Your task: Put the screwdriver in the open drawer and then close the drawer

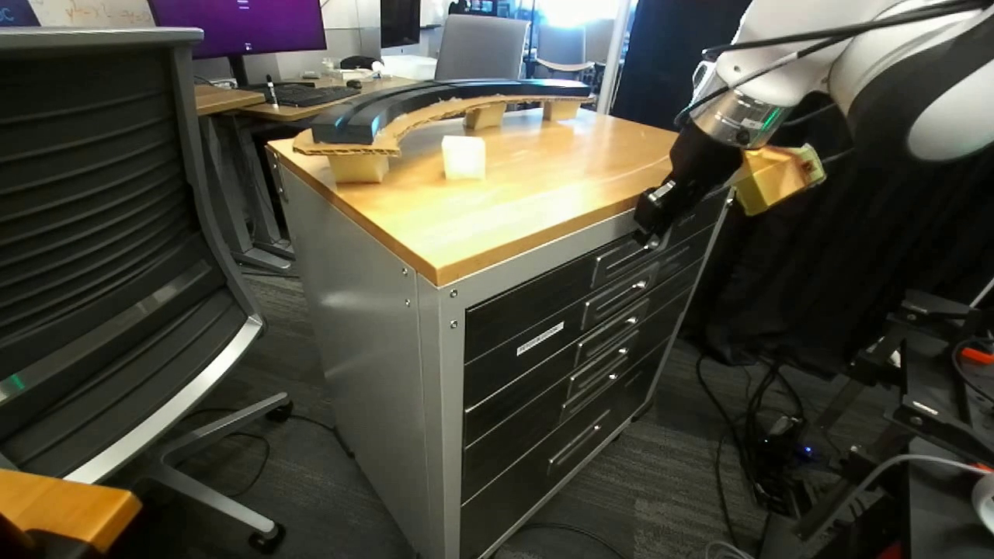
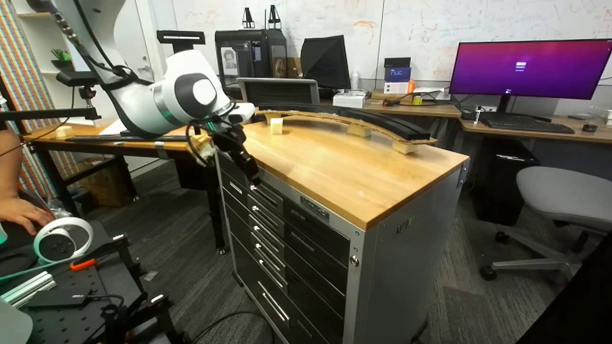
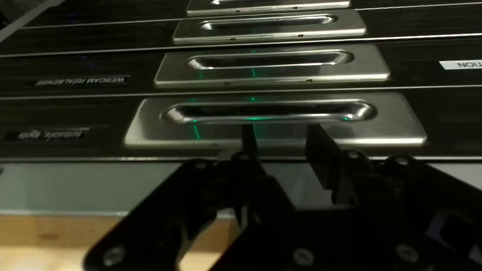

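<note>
The top drawer [image 1: 528, 305] of the wooden-topped cabinet shows a dark front flush with the cabinet in both exterior views [image 2: 319, 228], so it stands shut. In the wrist view, which is upside down, its front [image 3: 79, 114] is lowest in the picture and carries a silvery handle plate [image 3: 150, 130]. My gripper [image 1: 652, 235] is at this handle, also in an exterior view [image 2: 256, 185]. In the wrist view its fingers [image 3: 280, 139] are apart with nothing between them, in front of the handle plate. I cannot tell whether they touch it. The screwdriver is out of view.
Several lower drawers [image 3: 94, 67] with similar handles lie below. On the wooden top [image 1: 528, 194] stand a small pale block [image 1: 464, 157] and a curved dark track [image 1: 435, 97] on cardboard and blocks. A chair [image 1: 101, 233] stands beside the cabinet.
</note>
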